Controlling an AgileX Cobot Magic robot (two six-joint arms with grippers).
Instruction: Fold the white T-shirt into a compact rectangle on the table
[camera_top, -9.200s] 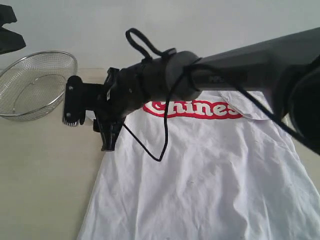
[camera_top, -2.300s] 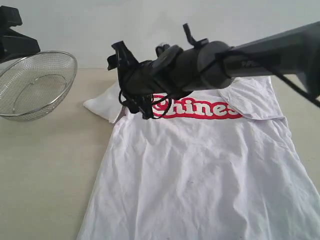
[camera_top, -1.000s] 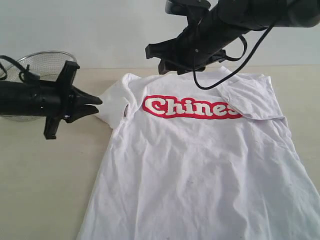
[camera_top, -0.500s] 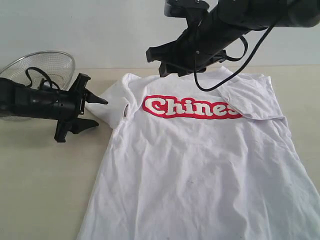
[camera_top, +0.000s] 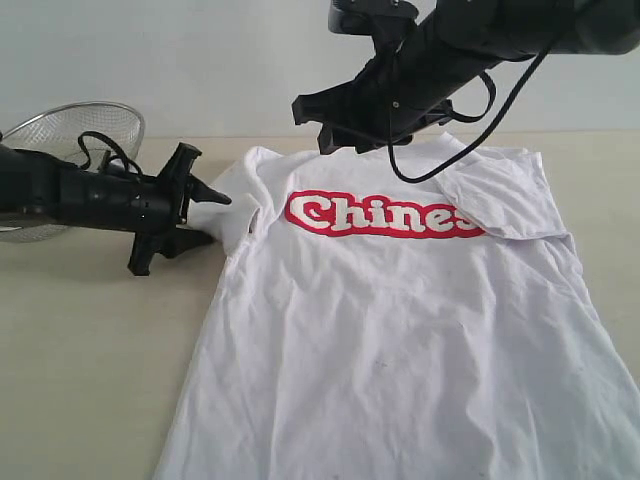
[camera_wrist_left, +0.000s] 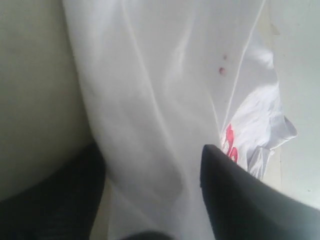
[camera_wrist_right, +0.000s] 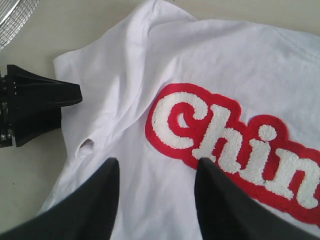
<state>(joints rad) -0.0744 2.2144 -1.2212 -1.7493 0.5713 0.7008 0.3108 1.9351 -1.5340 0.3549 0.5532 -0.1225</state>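
Wrinkled white T-shirt face-up; left end effector, right end effector both agape

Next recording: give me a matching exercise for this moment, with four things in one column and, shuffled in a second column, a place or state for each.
Things
1. white T-shirt
2. wire-mesh bowl
3. left claw
4. right claw

Places or states
a. jaws open, low at the sleeve on the left of the exterior view
b. spread on the table, red lettering facing up
c. up in the air above the shirt's upper part, jaws apart, nothing between them
d. at the far left of the table

Pairs: 1-b, 2-d, 3-a, 4-c
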